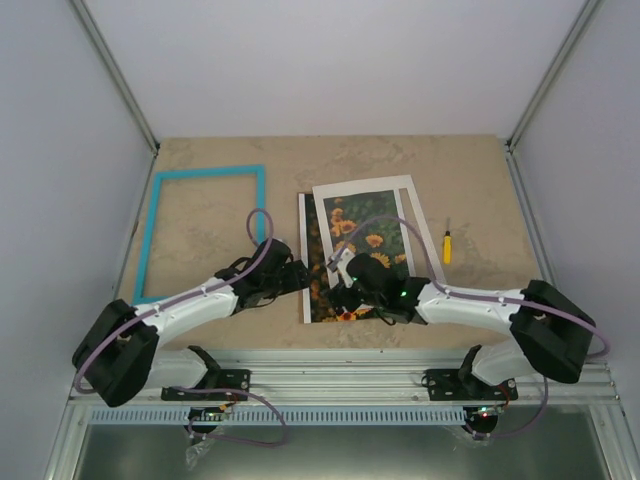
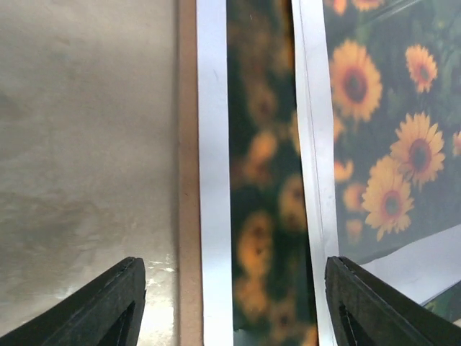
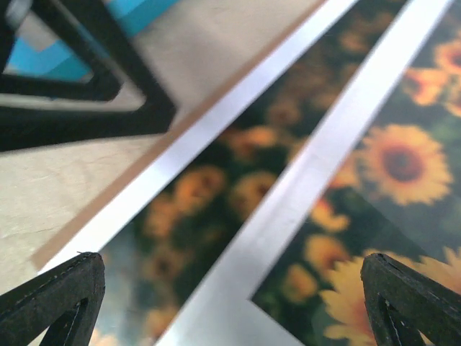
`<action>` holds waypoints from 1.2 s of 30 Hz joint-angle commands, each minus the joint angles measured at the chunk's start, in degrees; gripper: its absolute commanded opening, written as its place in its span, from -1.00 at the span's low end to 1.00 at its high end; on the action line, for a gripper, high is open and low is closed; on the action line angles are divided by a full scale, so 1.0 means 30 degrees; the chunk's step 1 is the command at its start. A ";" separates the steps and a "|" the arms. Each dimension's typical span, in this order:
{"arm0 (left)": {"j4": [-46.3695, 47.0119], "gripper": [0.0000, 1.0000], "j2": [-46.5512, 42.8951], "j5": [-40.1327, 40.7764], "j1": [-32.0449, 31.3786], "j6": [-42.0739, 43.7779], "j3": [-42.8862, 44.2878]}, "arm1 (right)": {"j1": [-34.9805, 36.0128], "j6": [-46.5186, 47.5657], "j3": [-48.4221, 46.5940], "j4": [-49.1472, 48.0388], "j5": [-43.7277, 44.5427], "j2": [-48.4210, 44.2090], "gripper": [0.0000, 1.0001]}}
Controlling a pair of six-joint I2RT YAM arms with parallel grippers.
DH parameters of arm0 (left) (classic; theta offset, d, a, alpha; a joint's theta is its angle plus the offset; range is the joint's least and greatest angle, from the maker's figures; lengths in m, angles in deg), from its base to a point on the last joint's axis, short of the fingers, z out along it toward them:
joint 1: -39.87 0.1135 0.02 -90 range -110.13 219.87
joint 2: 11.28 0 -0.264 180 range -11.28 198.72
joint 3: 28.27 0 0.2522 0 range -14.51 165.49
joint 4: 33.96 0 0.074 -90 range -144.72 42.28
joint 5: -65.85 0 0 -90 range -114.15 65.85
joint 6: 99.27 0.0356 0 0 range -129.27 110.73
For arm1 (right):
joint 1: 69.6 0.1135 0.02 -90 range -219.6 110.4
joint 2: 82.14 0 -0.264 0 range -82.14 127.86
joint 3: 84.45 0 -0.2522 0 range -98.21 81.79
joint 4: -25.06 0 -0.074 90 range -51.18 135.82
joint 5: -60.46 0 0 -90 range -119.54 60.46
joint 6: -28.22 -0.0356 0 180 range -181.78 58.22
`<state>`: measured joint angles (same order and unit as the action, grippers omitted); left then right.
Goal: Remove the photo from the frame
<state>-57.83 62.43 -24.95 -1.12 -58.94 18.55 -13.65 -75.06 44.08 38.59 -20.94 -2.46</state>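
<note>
The turquoise frame [image 1: 200,235] lies empty on the table at the left; a corner of it shows in the right wrist view [image 3: 137,14]. The sunflower photo [image 1: 316,250] lies flat mid-table, apart from the frame. A white mat [image 1: 410,215] rests skewed over its right part. My left gripper [image 1: 300,275] hovers open over the photo's left strip [image 2: 263,180], nothing between its fingers [image 2: 108,310]. My right gripper [image 1: 340,285] is open above the photo [image 3: 216,202] and the mat's edge [image 3: 317,166], holding nothing.
A thin brown board edge [image 2: 189,180] shows beside the photo's white border. A small yellow screwdriver [image 1: 447,245] lies to the right of the mat. The two grippers are close together; the left gripper's fingers [image 3: 94,79] show in the right wrist view.
</note>
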 commanded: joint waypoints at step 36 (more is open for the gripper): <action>0.0949 0.47 -0.2760 -0.2393 0.3477 0.1127 -0.2117 | 0.4879 -0.1829 -0.4752 0.3210 0.1149 0.6276 0.95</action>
<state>-56.23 53.82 -31.64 9.09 -55.77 12.21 0.99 -76.52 31.79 46.57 -17.23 17.39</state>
